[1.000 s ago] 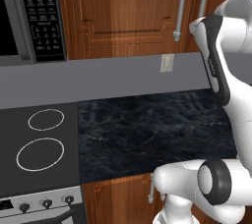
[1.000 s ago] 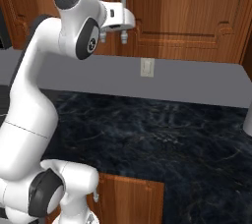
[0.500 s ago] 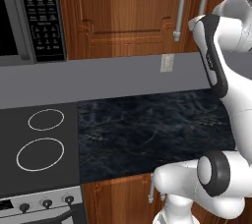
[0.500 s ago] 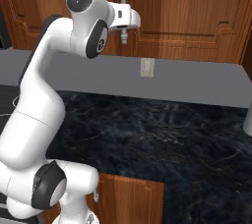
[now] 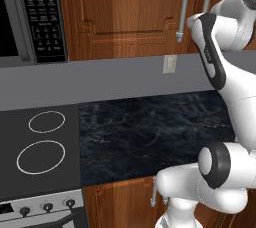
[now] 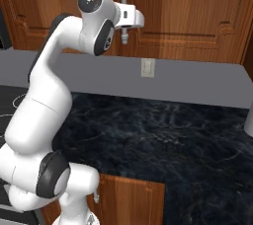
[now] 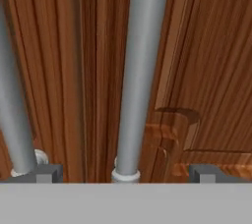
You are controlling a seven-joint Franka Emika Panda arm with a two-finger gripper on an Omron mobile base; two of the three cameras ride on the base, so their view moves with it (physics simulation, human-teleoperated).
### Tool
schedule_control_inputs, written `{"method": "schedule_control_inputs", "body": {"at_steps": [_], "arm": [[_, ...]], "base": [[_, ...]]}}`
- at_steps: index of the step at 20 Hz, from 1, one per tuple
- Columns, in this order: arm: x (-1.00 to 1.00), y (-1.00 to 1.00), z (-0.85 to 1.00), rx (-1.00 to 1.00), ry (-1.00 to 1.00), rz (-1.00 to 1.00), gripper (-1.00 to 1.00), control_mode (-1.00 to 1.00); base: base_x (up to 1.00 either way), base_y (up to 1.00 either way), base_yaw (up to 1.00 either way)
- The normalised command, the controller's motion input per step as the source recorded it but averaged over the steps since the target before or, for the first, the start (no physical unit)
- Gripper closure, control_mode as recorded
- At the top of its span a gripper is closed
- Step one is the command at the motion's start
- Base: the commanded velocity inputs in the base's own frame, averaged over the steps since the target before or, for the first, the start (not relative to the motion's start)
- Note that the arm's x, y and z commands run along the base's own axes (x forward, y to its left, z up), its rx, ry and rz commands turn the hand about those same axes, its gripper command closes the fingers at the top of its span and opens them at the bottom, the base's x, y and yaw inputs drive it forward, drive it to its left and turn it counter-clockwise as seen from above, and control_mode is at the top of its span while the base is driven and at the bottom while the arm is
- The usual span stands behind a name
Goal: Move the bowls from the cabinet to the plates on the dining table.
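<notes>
Hand view shows the cabinet (image 7: 211,70) doors shut, so the bowls must be hidden inside. One silver handle (image 7: 140,70) stands between the wide-open, empty fingers (image 7: 123,173). If they close off-centre, they could slip off and the door stays shut

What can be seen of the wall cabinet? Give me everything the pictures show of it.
The cabinet is warm brown wood with raised panelled doors, both shut, so nothing inside shows. Two long vertical silver bar handles stand side by side where the doors meet. It hangs above the grey backsplash and the dark marbled counter, right of the microwave. The gripper is open, right in front of one handle, its fingertips either side of the bar's lower end, not closed on it.
</notes>
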Motion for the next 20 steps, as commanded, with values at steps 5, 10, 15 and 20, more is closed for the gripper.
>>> {"method": "schedule_control_inputs", "body": {"at_steps": [5, 10, 15, 20], "arm": [[0.35, -0.07, -0.02, 0.04, -0.01, 0.00, -1.00, -1.00], [0.36, -0.04, -0.04, 0.05, 0.00, 0.00, -1.00, -1.00], [0.36, -0.01, -0.07, 0.04, -0.01, 0.00, 1.00, -1.00], [0.33, 0.00, -0.14, 0.05, -0.01, 0.01, 1.00, -1.00]], "base": [[0.00, 0.00, 0.00], [0.00, 0.00, 0.00], [0.00, 0.00, 0.00], [0.00, 0.00, 0.00]]}}
